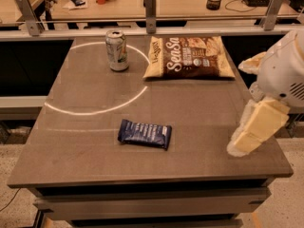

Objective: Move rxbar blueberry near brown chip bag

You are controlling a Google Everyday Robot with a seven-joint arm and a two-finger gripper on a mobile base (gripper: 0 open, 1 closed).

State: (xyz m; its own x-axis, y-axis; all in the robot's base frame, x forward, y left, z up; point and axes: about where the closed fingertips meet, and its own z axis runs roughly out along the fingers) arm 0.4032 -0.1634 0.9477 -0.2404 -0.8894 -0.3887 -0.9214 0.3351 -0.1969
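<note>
The rxbar blueberry [144, 133], a small flat dark navy wrapper with pale lettering, lies flat on the grey table [85, 141], front of centre. The brown chip bag [189, 57], puffy with cream edges and white "SeaSa" lettering, lies at the back of the table, right of centre. My gripper [247, 137], cream-coloured below a white arm housing, hangs over the table's right edge. It is well to the right of the bar, in front of the bag, and holds nothing that I can see.
A silver-green drink can [117, 50] stands upright at the back left, beside the bag. A white circle line [95, 112] is marked on the tabletop. A metal rail [151, 28] runs behind the table, with a cluttered desk beyond.
</note>
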